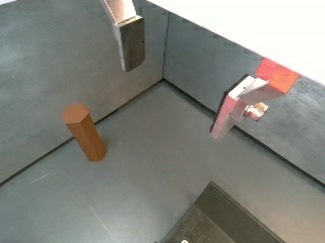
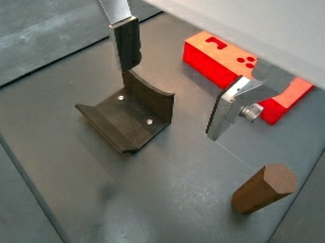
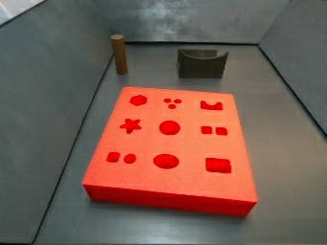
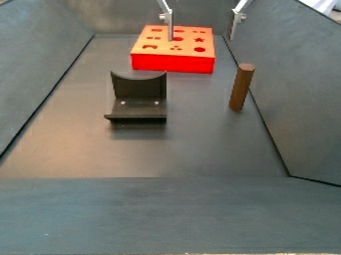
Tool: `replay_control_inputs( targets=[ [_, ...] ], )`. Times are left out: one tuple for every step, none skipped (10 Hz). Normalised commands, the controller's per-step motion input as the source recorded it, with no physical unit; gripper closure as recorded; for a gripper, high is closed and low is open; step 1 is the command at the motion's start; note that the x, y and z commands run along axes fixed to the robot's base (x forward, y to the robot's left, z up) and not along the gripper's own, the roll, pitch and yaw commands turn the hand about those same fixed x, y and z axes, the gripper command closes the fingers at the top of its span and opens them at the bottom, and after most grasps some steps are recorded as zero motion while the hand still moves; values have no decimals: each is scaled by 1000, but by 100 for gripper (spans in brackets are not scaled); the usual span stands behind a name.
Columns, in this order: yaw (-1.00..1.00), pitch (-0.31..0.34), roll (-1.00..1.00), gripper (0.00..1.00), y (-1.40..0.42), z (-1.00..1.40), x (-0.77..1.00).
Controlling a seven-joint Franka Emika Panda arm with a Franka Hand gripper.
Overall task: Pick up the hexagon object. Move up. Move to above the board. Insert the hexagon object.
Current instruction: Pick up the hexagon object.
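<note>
The hexagon object [image 3: 118, 54] is a slim brown wooden peg. It stands upright on the grey floor near a side wall, beyond the far end of the board, and shows in the other side view [image 4: 241, 87] and in both wrist views [image 1: 86, 133] [image 2: 264, 188]. The board [image 3: 173, 139] is a flat red slab with shaped recesses; it also shows in the other side view [image 4: 173, 48] and a wrist view [image 2: 219, 59]. My gripper [image 4: 202, 12] hangs high above the floor, open and empty, well apart from the peg. Its fingers [image 1: 131, 43] hold nothing in either wrist view [image 2: 173, 101].
The fixture [image 3: 201, 62], a dark bracket on a base plate, stands on the floor between the peg and the opposite wall, below one finger in a wrist view [image 2: 127, 119]. It also shows in a side view [image 4: 136, 97]. Grey walls enclose the floor on all sides.
</note>
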Motion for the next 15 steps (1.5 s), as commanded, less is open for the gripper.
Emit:
replay_control_inputs(
  targets=[
    [-200, -3, 11, 0, 0, -109, -460],
    [-431, -29, 0, 0, 0, -286, -794],
    [-374, -71, -20, 0, -20, -500, -809],
    [-189, -154, -31, 0, -134, -386, -863],
    [-49, -147, 0, 0, -286, -294, -929],
    [31, -133, 0, 0, -251, -300, -751],
    [166, -140, 17, 0, -311, -200, -711],
    [97, -187, 60, 0, -394, -309, -920],
    [191, -214, 30, 0, -297, -446, -643],
    [214, -240, 39, 0, -360, -551, -554],
    [111, -283, 0, 0, -217, -666, -277],
    [9, -270, 0, 0, -94, -723, -26],
    [0, -281, 0, 0, -131, -706, -9],
    [0, -249, 0, 0, -9, -746, 14],
    [0, -211, 3, 0, -49, -777, 60]
  ],
)
